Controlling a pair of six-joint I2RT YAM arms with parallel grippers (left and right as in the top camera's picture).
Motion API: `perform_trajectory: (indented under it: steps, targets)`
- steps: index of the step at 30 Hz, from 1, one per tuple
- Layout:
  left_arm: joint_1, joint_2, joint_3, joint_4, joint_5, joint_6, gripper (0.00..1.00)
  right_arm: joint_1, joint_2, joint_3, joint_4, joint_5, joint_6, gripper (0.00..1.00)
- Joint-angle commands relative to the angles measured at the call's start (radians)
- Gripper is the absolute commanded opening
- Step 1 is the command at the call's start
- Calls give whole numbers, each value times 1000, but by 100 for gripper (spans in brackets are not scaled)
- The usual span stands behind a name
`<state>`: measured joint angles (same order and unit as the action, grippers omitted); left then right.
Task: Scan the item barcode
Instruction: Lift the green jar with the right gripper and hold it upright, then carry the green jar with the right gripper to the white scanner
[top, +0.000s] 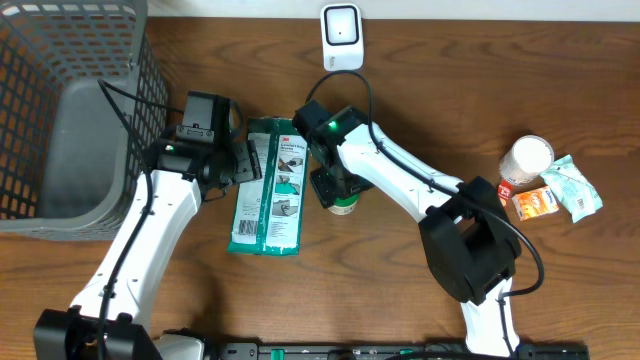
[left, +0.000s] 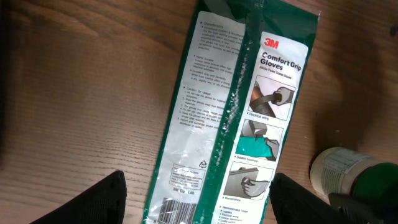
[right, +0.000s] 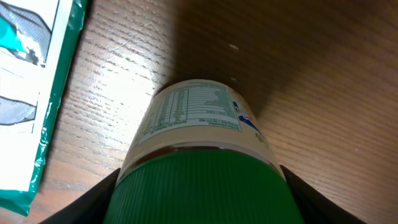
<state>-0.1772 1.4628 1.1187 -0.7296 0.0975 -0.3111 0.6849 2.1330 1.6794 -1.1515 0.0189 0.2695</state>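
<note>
Pick-up step: the right tool (right: 200, 199) straddles the green-lidded white plastic bottle (right: 199, 118), grip uncertain; the left tool (left: 199, 199) hangs open. Next, probably lift its barcode toward the white scanner (top: 341, 25).

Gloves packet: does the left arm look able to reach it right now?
Probably yes: the left gripper hangs over the gloves packet, jaws open, nothing between; the bottle stands clear beside.
</note>
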Motion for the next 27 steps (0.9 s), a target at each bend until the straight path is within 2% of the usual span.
perform_trajectory:
  steps: [1, 3, 7, 16, 19, 21, 23, 25, 27]
  targets:
    - [6, -10, -2, -3, -16, -1, 71, 4, -3, 10, -1, 18, -2, 49]
    - [6, -10, -2, -3, -17, -1, 71, 2, -13, 13, -1, 18, -2, 45]
    - [8, -13, -2, 2, -22, -2, 71, -2, -70, 27, -3, 18, -2, 43]
    - [67, -99, -1, 28, -39, -1, 72, -10, -343, 29, 35, 111, -2, 36]
    - [88, -122, -1, 31, -67, -1, 76, -11, -428, 29, 64, 132, -2, 32]
    - [98, -125, -1, 27, -110, -1, 76, -12, -483, 29, 102, 164, -1, 18]
    - [103, -124, -2, 23, -135, -1, 82, -14, -517, 29, 139, 194, -1, 7]
    - [103, -124, -2, 23, -136, -1, 84, -16, -552, 29, 202, 248, -2, 1]
    - [103, -123, -2, 23, -136, -1, 84, -19, -558, 29, 243, 274, -2, 1]
